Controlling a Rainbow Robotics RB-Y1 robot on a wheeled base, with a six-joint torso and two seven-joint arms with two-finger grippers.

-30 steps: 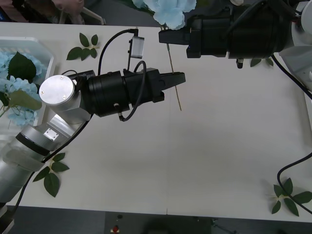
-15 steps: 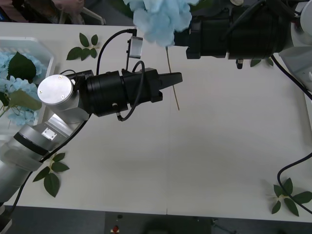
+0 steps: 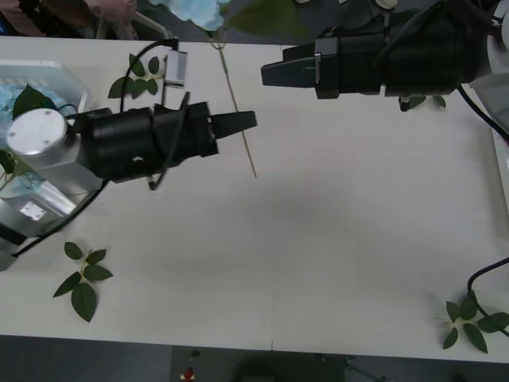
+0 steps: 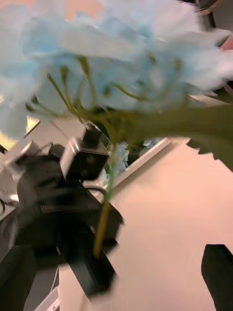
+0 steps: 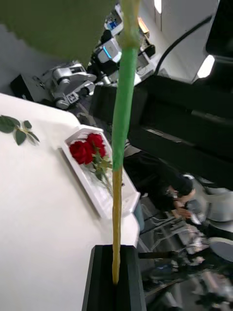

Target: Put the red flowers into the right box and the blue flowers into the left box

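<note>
My left gripper (image 3: 245, 121) is shut on the thin stem of a blue flower (image 3: 195, 9), whose pale head reaches past the table's far edge. The left wrist view has the stem (image 5: 119, 160) rising from between the closed black fingers (image 5: 102, 282). My right gripper (image 3: 267, 73) hovers open to the right of that stem, apart from it, with one finger (image 4: 218, 272) at the corner of its wrist view and the blue flower (image 4: 121, 58) close ahead. The left box (image 3: 56, 73) holds more blue flowers (image 3: 12, 103). Red flowers (image 5: 87, 148) lie in the right box (image 5: 104, 194).
Loose green leaf sprigs lie near the far edge (image 3: 139, 76), at the front left (image 3: 83, 278) and at the front right corner (image 3: 473, 318). A black cable (image 3: 485, 274) loops at the right edge. The white table (image 3: 334, 239) stretches across the middle.
The blue flower has passed from the right gripper to the left. The left arm has swung left with it, toward the left box. The right gripper has let go and stays near where it was.
</note>
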